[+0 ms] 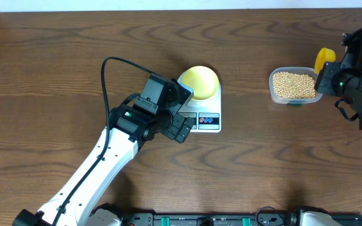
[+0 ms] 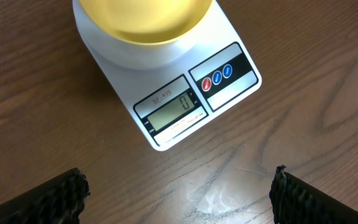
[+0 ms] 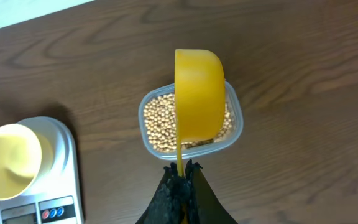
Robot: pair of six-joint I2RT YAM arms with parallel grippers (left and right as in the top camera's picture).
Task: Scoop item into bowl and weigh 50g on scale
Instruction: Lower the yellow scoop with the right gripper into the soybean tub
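Note:
The white scale (image 1: 206, 113) holds the empty pale yellow bowl (image 1: 199, 82) on its platform; in the left wrist view the scale (image 2: 229, 93) has a lit display and the bowl (image 2: 143, 18) is at the top. My left gripper (image 1: 182, 127) is open and empty just left of the scale's front; its fingers (image 2: 179, 193) frame bare wood. The tan beans (image 1: 294, 84) fill a clear container (image 1: 274, 93) at the right. My right gripper (image 3: 181, 171) is shut on the handle of a yellow scoop (image 3: 199, 102), held above the beans (image 3: 160, 121).
The clear container (image 3: 235, 134) stands on the brown wooden table, right of the scale (image 3: 33, 186). The left arm's black cable (image 1: 105, 81) arcs over the table left of the scale. The table's far edge runs along the top.

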